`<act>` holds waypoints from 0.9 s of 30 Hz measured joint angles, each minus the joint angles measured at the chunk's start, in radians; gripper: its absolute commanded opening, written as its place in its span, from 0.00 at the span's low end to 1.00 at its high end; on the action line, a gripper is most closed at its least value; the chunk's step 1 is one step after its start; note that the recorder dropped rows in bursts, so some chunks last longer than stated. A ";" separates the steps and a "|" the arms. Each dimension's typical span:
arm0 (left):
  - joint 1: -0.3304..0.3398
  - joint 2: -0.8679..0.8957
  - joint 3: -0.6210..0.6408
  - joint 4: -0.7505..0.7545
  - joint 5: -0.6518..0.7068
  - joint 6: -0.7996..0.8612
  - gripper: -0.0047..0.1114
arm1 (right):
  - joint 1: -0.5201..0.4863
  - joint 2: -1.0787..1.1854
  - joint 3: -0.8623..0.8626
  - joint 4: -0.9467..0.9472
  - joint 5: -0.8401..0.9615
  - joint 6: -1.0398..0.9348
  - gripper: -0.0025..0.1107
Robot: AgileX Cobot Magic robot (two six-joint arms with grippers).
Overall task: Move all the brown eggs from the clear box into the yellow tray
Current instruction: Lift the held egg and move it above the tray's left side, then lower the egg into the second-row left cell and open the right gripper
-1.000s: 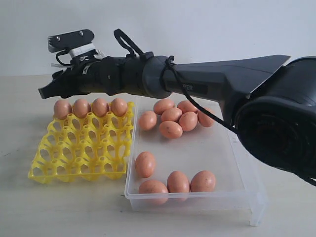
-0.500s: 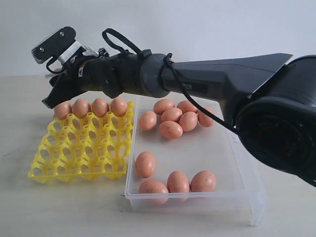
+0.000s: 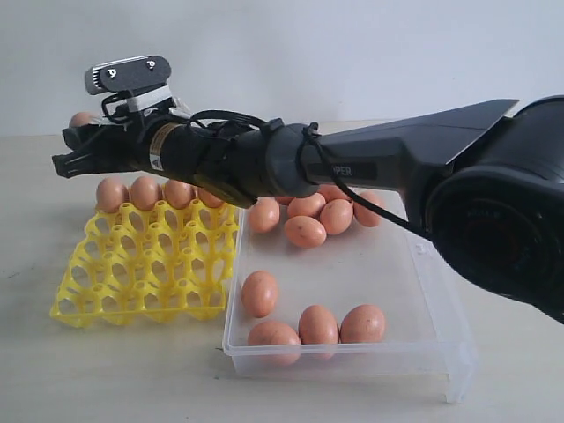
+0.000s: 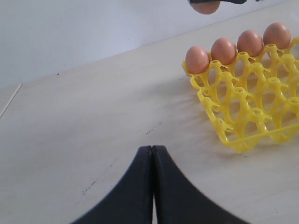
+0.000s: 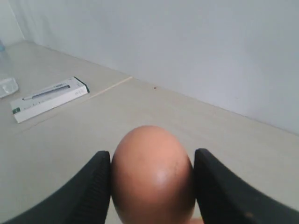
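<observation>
My right gripper (image 5: 152,184) is shut on a brown egg (image 5: 152,175), the black fingers (image 5: 93,182) pressing its two sides. In the exterior view this gripper (image 3: 62,152) hangs level above the far left corner of the yellow tray (image 3: 132,273), the held egg (image 3: 81,118) peeking out behind it. Four brown eggs (image 3: 144,192) fill the tray's back row. The clear box (image 3: 370,264) to the tray's right holds several more eggs (image 3: 305,231). My left gripper (image 4: 153,150) is shut and empty over bare table, with the tray (image 4: 243,107) off to one side.
The right arm (image 3: 352,163) stretches low across the back of the clear box and the tray, partly hiding one tray egg. A white flat carton (image 5: 49,99) lies on the table beyond the held egg. A pale wall stands behind the table.
The right gripper, holding the egg throughout, tipped down toward the tray's back left corner, then levelled out again a little further left. The arm now sits lower over the back row.
</observation>
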 measured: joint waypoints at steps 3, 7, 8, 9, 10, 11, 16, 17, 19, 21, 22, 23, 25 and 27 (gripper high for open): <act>0.000 0.000 0.000 0.000 0.000 0.000 0.04 | -0.016 0.012 0.000 0.000 -0.079 0.027 0.02; 0.000 0.000 0.000 0.000 0.000 0.000 0.04 | -0.022 0.063 0.000 -0.011 -0.104 0.040 0.02; 0.000 0.000 0.000 0.000 0.000 0.000 0.04 | -0.022 0.081 0.002 -0.024 -0.117 0.049 0.02; 0.000 0.000 0.000 0.000 0.000 0.000 0.04 | -0.022 0.088 0.004 -0.034 -0.125 0.055 0.02; 0.000 0.000 0.000 0.000 0.000 0.000 0.04 | -0.022 0.107 0.004 -0.076 -0.142 0.087 0.02; 0.000 0.000 0.000 0.000 0.000 0.000 0.04 | -0.022 0.122 0.001 -0.109 -0.147 0.116 0.02; 0.000 0.000 0.000 0.000 0.000 0.000 0.04 | -0.022 0.168 -0.045 -0.162 -0.156 0.171 0.02; 0.000 0.000 0.000 0.000 0.000 0.000 0.04 | -0.022 0.176 -0.059 -0.163 -0.156 0.174 0.02; 0.000 0.000 0.000 0.000 0.000 0.000 0.04 | -0.022 0.196 -0.088 -0.164 -0.158 0.192 0.02; 0.000 0.000 0.000 0.000 0.000 0.000 0.04 | -0.022 0.205 -0.098 -0.171 -0.158 0.205 0.02; 0.000 0.000 0.000 0.000 0.000 0.000 0.04 | -0.022 0.207 -0.099 -0.178 -0.154 0.210 0.02; 0.000 0.000 0.000 0.000 0.000 0.000 0.04 | -0.022 0.207 -0.101 -0.184 -0.154 0.210 0.02; 0.000 0.000 0.000 0.000 0.000 0.000 0.04 | -0.022 0.207 -0.101 -0.196 -0.142 0.215 0.03; 0.000 0.000 0.000 0.000 0.000 0.000 0.04 | -0.022 0.211 -0.103 -0.205 -0.127 0.252 0.05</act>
